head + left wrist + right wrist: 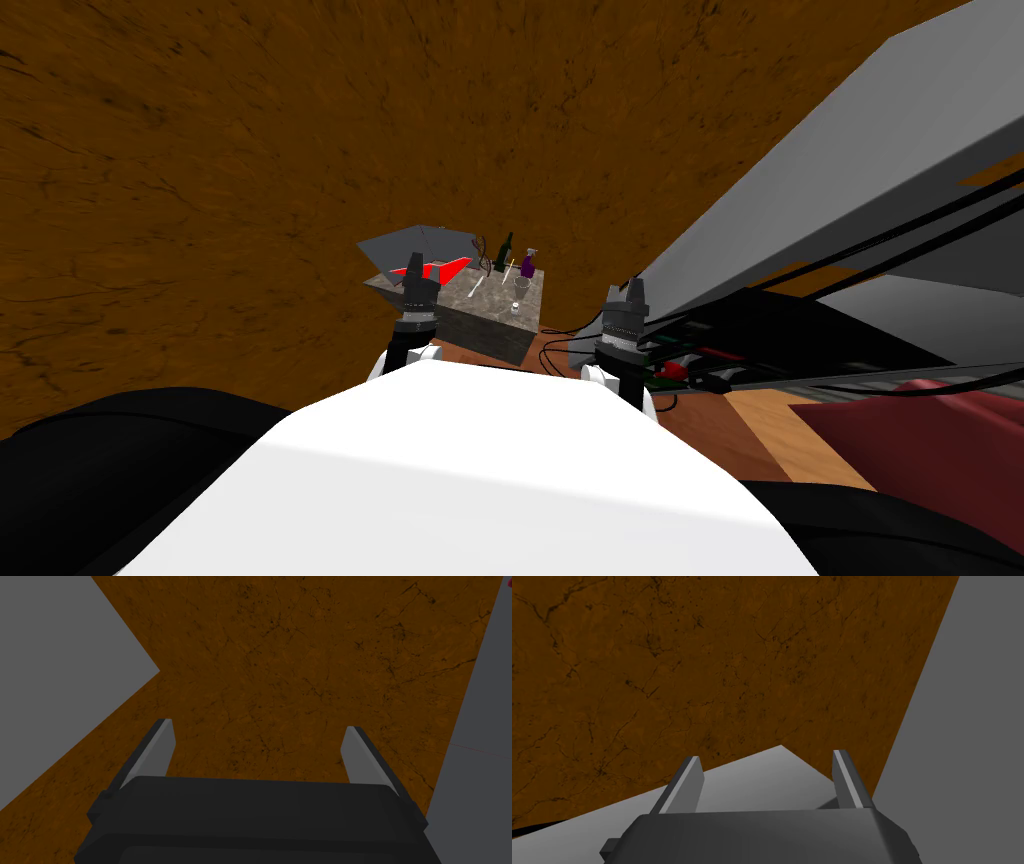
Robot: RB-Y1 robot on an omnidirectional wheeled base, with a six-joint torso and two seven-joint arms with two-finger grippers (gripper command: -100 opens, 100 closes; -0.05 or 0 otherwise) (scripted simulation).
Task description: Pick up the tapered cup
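The tapered cup [521, 286], small and pale grey, stands upright near the right side of a low stone-topped table [500, 330] ahead of me. My left gripper [413, 264] is raised over the table's near left corner, well to the left of the cup; in its wrist view the left gripper [258, 726] stands open with nothing between its fingers. My right gripper [627, 290] hangs to the right of the table, off its edge. The right gripper [767, 755] is open and empty too.
On the table behind the cup stand a dark green bottle [505, 252] and a purple spray bottle [528, 263]. Pale utensils [476, 286] lie to the cup's left, beside a red shape [442, 268]. A black rack with cables [720, 345] stands at the right.
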